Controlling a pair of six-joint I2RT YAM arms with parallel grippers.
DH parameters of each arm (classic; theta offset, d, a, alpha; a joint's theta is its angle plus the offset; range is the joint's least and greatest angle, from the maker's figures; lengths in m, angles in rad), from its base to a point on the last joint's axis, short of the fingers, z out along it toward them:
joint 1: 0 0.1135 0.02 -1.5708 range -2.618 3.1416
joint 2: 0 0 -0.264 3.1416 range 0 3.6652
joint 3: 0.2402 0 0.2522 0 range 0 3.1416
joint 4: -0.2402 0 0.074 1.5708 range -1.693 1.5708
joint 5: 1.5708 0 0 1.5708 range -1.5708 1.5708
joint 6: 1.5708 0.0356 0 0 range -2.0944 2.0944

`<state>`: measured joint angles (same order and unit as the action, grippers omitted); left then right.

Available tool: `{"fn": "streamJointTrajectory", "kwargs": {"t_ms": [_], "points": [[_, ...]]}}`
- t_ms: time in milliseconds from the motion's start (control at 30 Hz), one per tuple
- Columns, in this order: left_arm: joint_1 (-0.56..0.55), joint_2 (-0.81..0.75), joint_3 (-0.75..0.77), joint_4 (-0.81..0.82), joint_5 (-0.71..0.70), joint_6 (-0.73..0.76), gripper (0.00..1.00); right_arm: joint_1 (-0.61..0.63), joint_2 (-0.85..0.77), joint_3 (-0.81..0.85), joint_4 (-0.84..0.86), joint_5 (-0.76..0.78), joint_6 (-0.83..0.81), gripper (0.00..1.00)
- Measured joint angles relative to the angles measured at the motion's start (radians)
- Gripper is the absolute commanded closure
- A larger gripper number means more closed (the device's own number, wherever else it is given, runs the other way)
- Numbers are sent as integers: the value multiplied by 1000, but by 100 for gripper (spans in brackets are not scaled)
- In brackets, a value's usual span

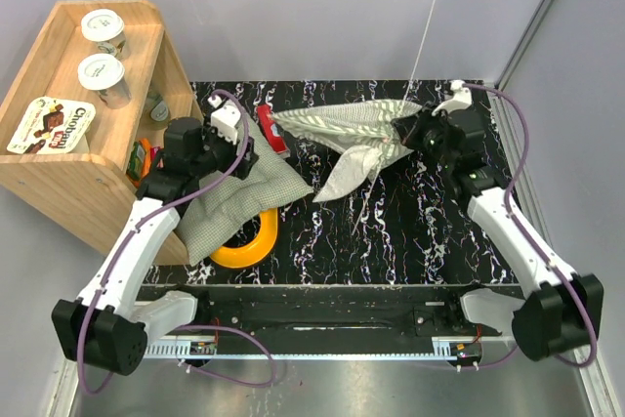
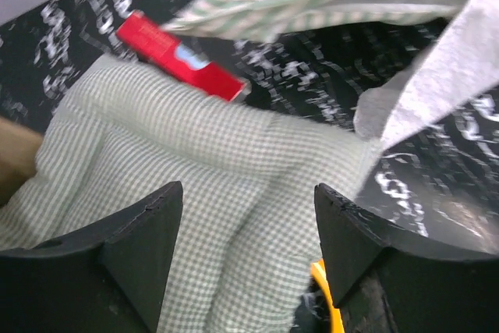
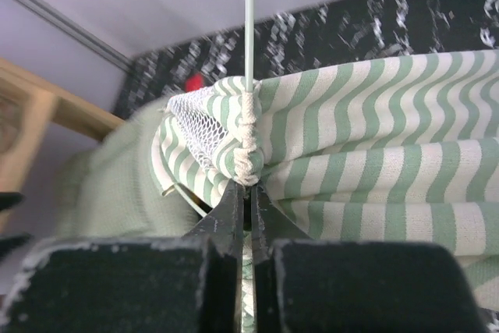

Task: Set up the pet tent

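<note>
Your R tool (image 3: pixel 249 207) clenches the tent (image 3: pixel 366 138) edge, upper right, nr the bench (image 1: pixel 391 231) far edge; L tool (image 2: pixel 248 196) hangs released over the cushion (image 2: pixel 195 146).

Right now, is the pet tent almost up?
Not yet. Done: nothing stands; the pet tent hangs crumpled above the table. In hand: the right claw is shut on the tent's striped edge by a thin pole, while the left claw hangs open over the checked cushion. Left: spread the fabric and raise it into shape.
</note>
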<state>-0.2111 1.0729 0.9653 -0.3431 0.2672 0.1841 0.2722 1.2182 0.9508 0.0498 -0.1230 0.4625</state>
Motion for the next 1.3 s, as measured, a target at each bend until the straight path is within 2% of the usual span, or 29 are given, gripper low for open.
{"fn": "streamJointTrajectory", "kwargs": {"t_ms": [300,533,667,900,1100,1300], "points": [[-132,-5,226,-229,189,-13,28,0,-230,109,8,-52,192,100],[-239,-5,391,-323,263,-29,21,0,-269,128,21,-158,309,100],[-321,-4,416,-346,277,-45,17,0,-263,128,14,-202,366,100],[-485,33,416,-367,284,-54,17,1,-282,69,53,-181,464,100],[-600,102,407,-347,319,-82,22,6,-284,26,83,-128,513,100],[-644,166,366,-295,336,-118,30,13,-281,24,100,-122,523,100]]}}
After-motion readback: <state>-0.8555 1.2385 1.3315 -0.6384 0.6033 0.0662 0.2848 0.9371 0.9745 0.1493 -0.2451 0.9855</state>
